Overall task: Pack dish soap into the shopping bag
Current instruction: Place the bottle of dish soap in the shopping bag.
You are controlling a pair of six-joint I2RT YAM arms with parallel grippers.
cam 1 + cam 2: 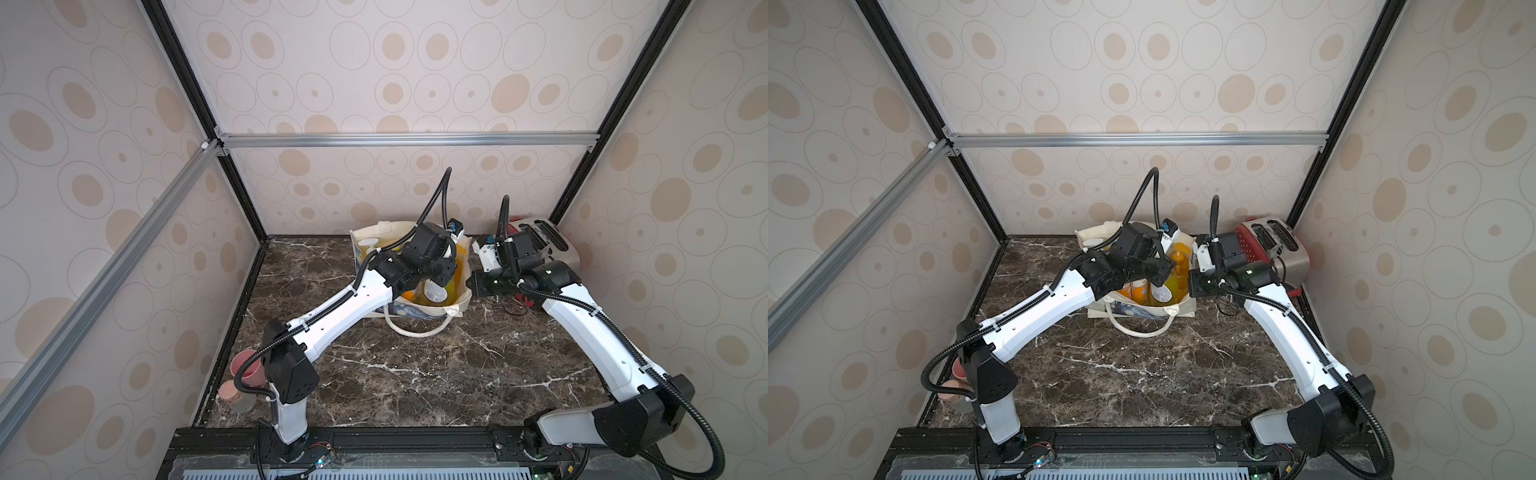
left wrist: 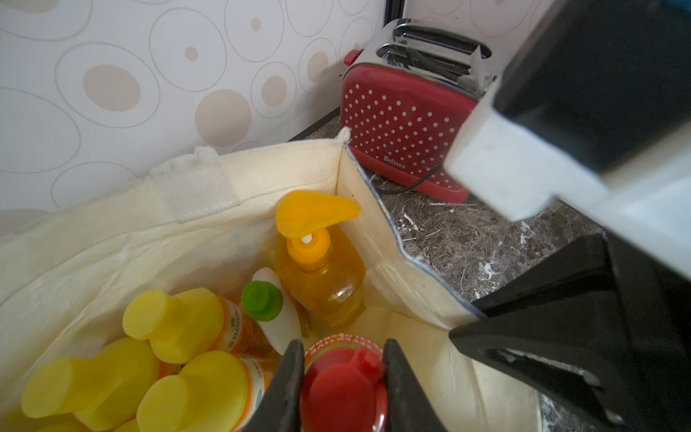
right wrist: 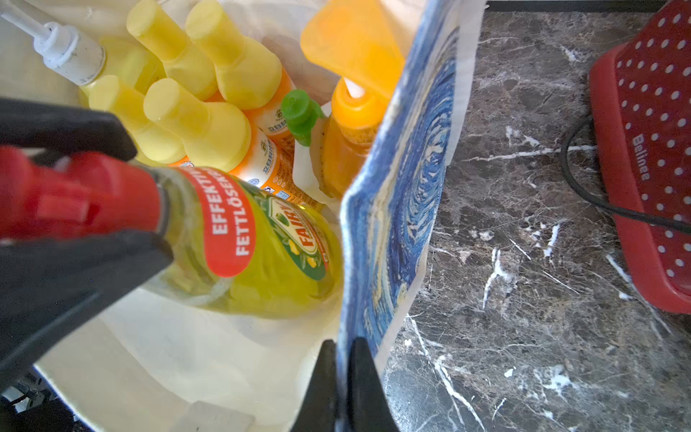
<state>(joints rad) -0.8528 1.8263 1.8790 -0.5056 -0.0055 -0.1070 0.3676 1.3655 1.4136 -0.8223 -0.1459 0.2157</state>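
Nearly done: seven bottles (image 3: 198,127) sit in the shopping bag (image 3: 396,187), left gripper (image 2: 342,355) clamps the red-capped bottle (image 3: 261,247) by its cap inside the bag mouth, right gripper (image 3: 343,344) pinches the bag wall, so only the release is left.

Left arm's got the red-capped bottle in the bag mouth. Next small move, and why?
Probably lower the left claw slightly, so the Fairy bottle settles before release. It is gripped by its red cap, tilted, already inside the tote bag, over bare lining beside the yellow-capped bottles. The right claw pinches the bag wall, holding the mouth open.
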